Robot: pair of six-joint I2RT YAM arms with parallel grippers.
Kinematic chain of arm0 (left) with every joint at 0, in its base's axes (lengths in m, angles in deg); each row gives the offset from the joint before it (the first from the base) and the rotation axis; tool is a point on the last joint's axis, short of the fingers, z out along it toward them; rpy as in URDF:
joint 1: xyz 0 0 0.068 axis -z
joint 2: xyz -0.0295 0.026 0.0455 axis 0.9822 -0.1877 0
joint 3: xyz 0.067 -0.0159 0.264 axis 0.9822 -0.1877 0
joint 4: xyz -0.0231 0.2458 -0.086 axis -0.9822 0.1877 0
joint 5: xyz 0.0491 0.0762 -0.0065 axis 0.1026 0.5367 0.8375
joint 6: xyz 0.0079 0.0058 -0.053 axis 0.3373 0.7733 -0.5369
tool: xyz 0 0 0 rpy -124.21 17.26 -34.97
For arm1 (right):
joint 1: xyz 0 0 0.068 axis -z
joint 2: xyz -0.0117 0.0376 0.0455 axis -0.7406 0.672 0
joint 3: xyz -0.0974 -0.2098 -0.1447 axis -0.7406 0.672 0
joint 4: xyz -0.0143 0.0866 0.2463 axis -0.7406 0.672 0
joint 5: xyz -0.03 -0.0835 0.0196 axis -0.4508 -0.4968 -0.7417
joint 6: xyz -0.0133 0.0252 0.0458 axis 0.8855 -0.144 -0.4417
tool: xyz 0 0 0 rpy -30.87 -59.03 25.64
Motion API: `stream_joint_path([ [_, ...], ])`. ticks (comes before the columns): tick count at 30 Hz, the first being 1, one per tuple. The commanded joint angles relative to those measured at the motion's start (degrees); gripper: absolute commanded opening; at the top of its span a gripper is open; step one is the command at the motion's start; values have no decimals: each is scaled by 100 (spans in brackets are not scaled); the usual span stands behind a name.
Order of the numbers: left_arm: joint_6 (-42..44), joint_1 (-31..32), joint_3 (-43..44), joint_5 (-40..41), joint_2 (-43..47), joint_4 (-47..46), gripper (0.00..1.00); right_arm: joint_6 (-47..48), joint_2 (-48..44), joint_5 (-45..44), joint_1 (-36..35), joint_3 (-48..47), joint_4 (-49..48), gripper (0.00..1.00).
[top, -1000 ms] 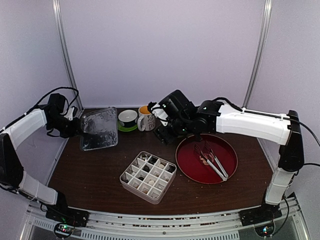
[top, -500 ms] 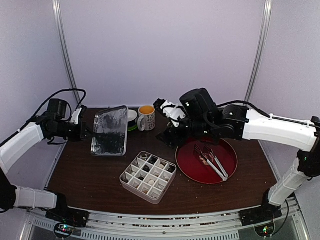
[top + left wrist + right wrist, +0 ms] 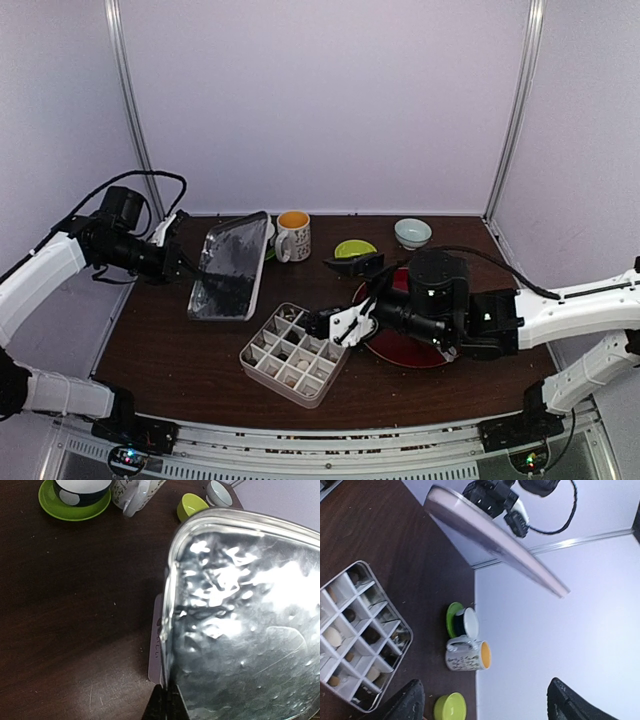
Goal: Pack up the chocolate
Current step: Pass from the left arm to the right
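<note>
The chocolate (image 3: 291, 351) lies as small brown, dark and cream pieces (image 3: 333, 637) in the cells of a divided metal box (image 3: 258, 371) at the table's middle front. My left gripper (image 3: 186, 266) is shut on the rim of the box's shiny metal lid (image 3: 231, 266), which it holds tilted above the table, just left of and behind the box. In the left wrist view the fingertips (image 3: 167, 706) pinch the lid's (image 3: 240, 620) edge. My right gripper (image 3: 340, 292) is open wide and empty beside the box's right corner. In its wrist view, its fingers (image 3: 410, 700) frame the cups.
A white mug with an orange inside (image 3: 293, 235) stands at the back. A green saucer with a dark cup (image 3: 75, 495), a green bowl (image 3: 354, 248) and a pale bowl (image 3: 412, 232) stand there too. My right arm covers most of the red plate (image 3: 388, 348).
The left arm has carried the lid rightward, toward the box. The right arm has pulled back from the cups to above the red plate, its jaws opening wider.
</note>
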Motion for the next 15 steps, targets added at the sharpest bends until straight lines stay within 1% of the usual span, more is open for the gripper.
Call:
stream_joint_path([
  [1, -98, 173, 261, -106, -227, 239, 0, 2076, 341, -291, -115, 142, -2269, 81],
  [6, -244, 365, 355, 146, -486, 237, 0, 2574, 733, -43, -164, -69, -2477, 80],
  [8, -269, 435, 406, 223, -567, 237, 0, 2691, 858, 35, -171, -151, -2342, 79],
  [9, -278, 471, 443, 251, -603, 237, 0, 2733, 921, 51, -176, -183, -2303, 78],
  [11, -241, 516, 490, 266, -661, 242, 0, 2815, 1077, -5, -194, -228, -2350, 71],
  [15, -220, 593, 537, 304, -734, 237, 0, 2997, 1395, -129, -237, -362, -2608, 67],
])
